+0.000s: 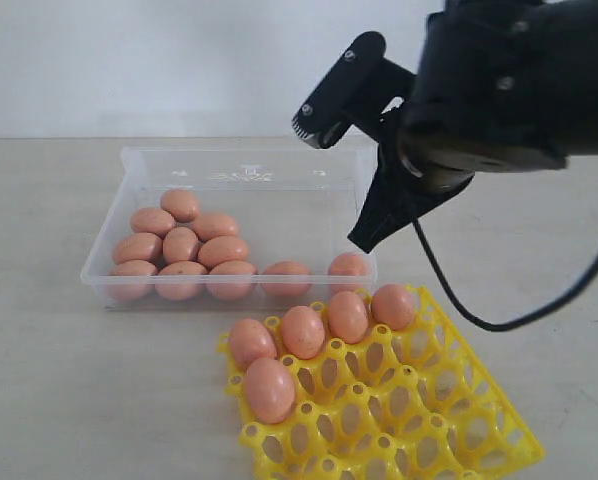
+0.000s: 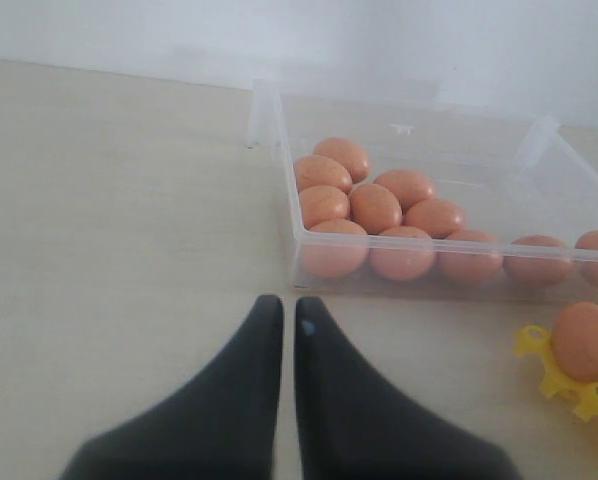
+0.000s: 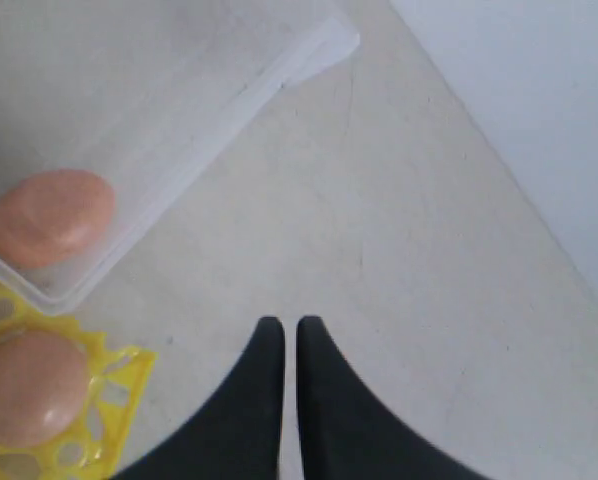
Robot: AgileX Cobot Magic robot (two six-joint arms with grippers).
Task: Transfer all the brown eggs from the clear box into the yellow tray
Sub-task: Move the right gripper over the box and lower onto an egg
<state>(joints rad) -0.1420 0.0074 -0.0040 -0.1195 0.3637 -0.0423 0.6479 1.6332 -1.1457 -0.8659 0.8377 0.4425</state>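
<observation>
Yellow plastic first, since it's closest to the camera: the yellow tray [image 1: 479,440] sits at the front of the table [image 1: 59,400], turned a bit crooked. Five brown eggs [image 1: 269,388] are sitting in its cups, four side by side along the far row and one alone in the next row, at the left end. All the other cups are empty lattice.

Just behind it, nearly touching the tray's far edge, is the clear box [image 1: 309,215]. I count eleven eggs in there. Most are bunched up at the left end, and a loose line of them runs along the near wall toward the right corner, where one egg sits on its own.

My right claw [image 1: 364,240] hangs in the air over that right near corner of the box, fingers pointing down. From its own camera the right claw [image 3: 282,325] is pinched closed with only a sliver between the tips, and it has nothing in it. A black cable [image 1: 459,310] droops off that arm and swings out to the right.

My left claw [image 2: 282,302] only shows in its wrist camera. It's closed too, empty, and well above bare table, with the box a little way ahead of it and not touching.

Past all that is a plain white wall [image 1: 129,60].
</observation>
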